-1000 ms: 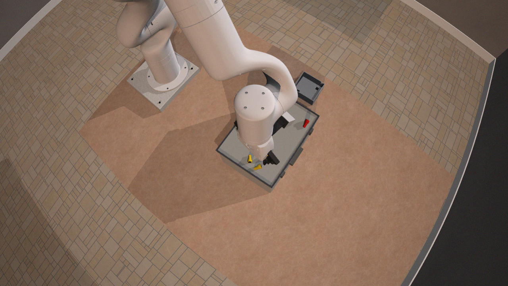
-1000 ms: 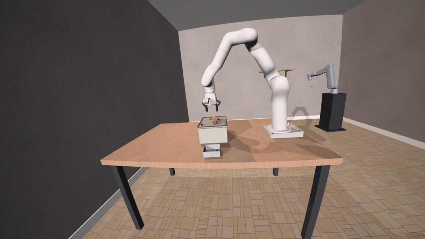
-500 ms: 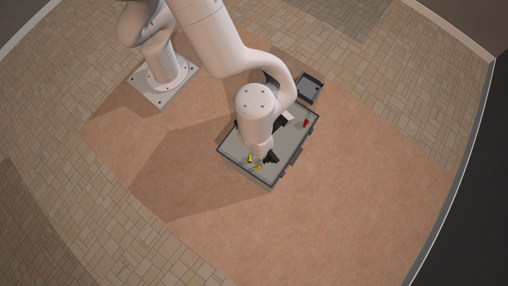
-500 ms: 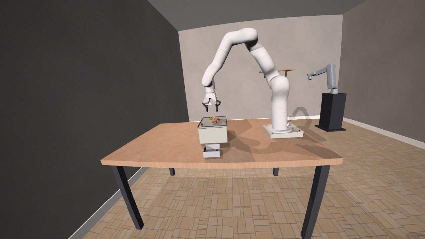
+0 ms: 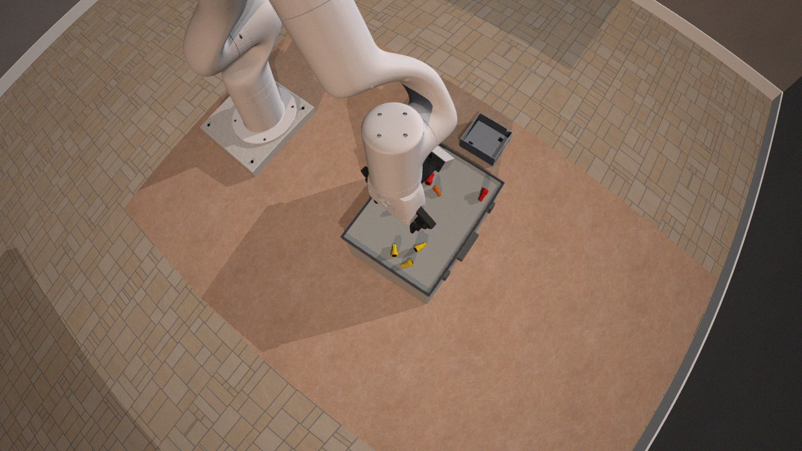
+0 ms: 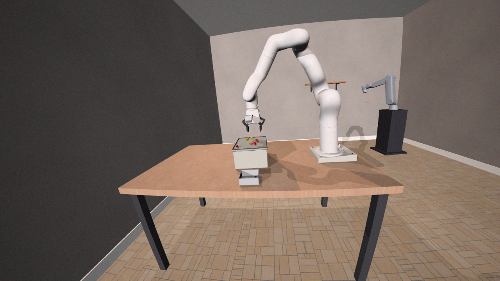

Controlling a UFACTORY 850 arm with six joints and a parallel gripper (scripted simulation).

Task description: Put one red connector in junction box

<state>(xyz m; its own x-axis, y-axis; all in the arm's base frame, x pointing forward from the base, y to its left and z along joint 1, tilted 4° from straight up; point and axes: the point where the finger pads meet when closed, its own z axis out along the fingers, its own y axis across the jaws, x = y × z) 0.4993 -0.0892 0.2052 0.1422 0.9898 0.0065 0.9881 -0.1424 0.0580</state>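
On the wooden bench (image 6: 195, 174) the white arm (image 6: 325, 104) rises from its square base plate (image 5: 221, 137) and arches right over to the tool case (image 6: 250, 159), wrist pointing straight down. The case stands near the middle of the bench, grey lid (image 5: 448, 235) up, dark latches along one long side. Just off one short end, down on the bench itself, sits the open steel junction box (image 5: 485, 151), close beside the case, and nothing shows inside it.

Above the lid hangs the hand (image 6: 253, 128), fingers spread wide apart, gripping nothing, with a clear gap of air between it and the lid in the side view. From overhead the wrist covers the lid's middle, one black finger (image 5: 422, 222) poking out past it.

Now the little ones. One red connector (image 5: 482, 193) stands free on the lid near the corner closest to the junction box, well apart from the hand. A second red connector (image 5: 429, 180) peeks out right at the edge of the wrist, with an orange connector (image 5: 437, 190) just beside it. At the far end of the lid three yellow connectors (image 5: 406, 262) lie in a loose cluster, near each other, none touching the hand.
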